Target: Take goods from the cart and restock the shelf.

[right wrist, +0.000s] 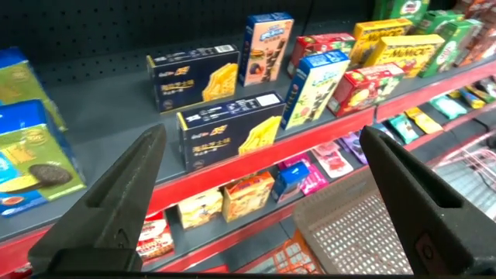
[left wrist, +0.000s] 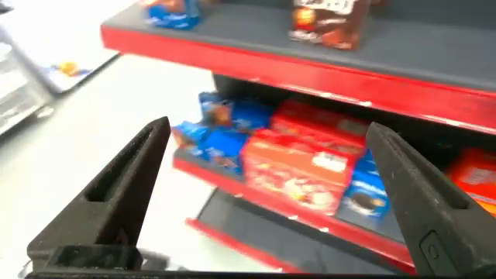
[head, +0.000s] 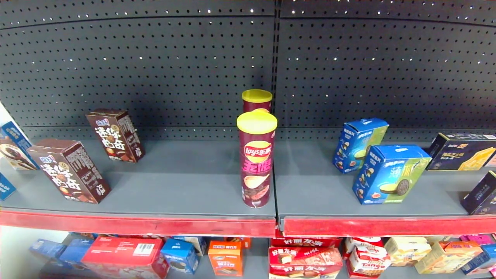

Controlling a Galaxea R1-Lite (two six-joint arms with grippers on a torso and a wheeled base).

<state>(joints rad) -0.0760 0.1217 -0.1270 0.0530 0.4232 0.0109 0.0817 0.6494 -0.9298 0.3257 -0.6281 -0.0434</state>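
- The left jaws were spread wide and nothing was held or touched; both dark, wedge-shaped fingers (left wrist: 116,201) were seen low in front of the lower tier, where a glossy red carton (left wrist: 302,167) was flanked by blue packs (left wrist: 213,139).
- The right jaws were likewise spread wide and empty, beside the shelf's right end; flat navy cartons (right wrist: 229,132) were stood along the red front strip there, and a grey mesh basket (right wrist: 349,229) was seen below them.
- The grey metal shelf (head: 174,186) was backed by a dark perforated panel (head: 155,69).
- Two maroon cylindrical chip cans with yellow plastic lids were stood upright at its middle, the front can (head: 256,162) near the edge and the rear can (head: 256,100) just behind it.
- Brown cardboard cookie boxes (head: 71,170) were placed well apart to the left, and blue-and-green boxes (head: 389,174) to the right.
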